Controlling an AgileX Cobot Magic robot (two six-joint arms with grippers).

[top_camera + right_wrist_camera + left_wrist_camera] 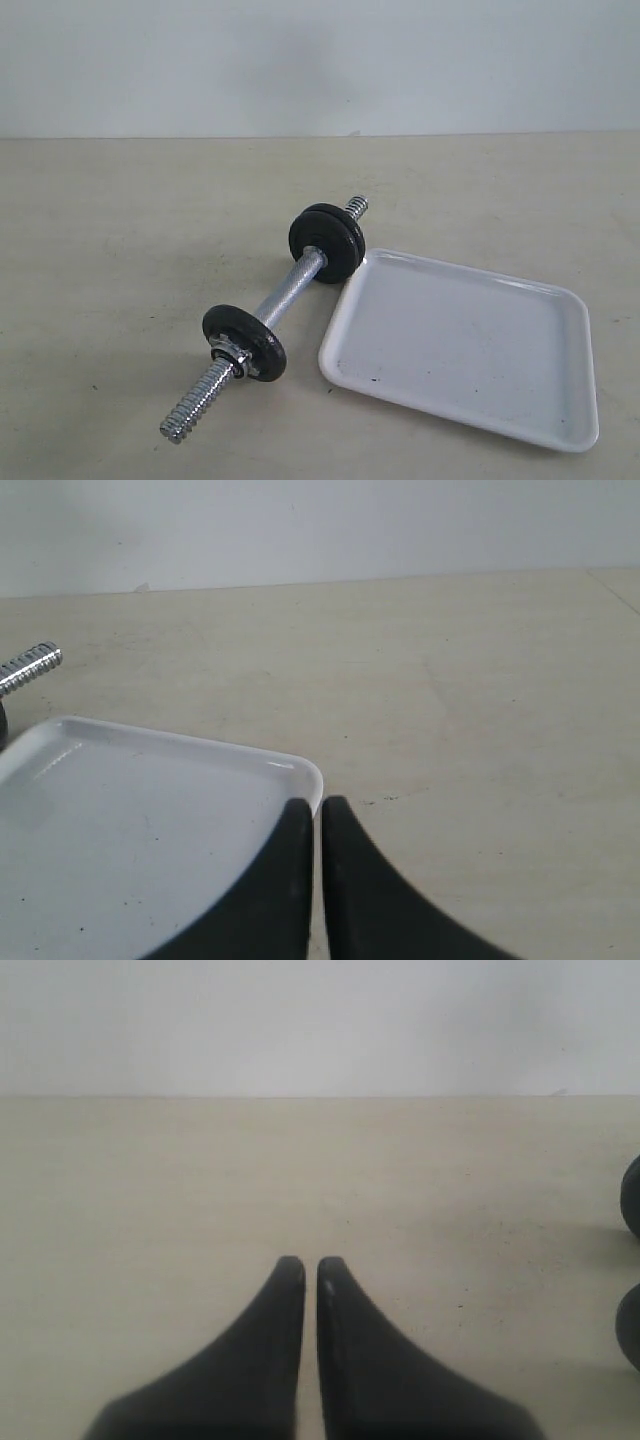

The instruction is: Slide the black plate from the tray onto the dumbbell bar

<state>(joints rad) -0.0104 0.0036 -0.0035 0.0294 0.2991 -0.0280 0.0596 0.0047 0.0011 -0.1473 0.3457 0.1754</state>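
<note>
The dumbbell bar (290, 290) lies slantwise on the table, left of the tray (460, 345). On its far end two black discs sit pressed together; the black plate (327, 245) is one of them, and which one I cannot tell. The near end carries a black disc with a chrome star nut (245, 340). The white tray holds only a few dark specks. Neither gripper shows in the exterior view. My left gripper (311, 1265) is shut over bare table. My right gripper (317, 805) is shut at the corner of the tray (150, 820).
The bar's far threaded end (30, 667) shows in the right wrist view beyond the tray. Two dark rounded disc edges (632, 1195) show at the border of the left wrist view. A pale wall stands behind the beige table (120, 230).
</note>
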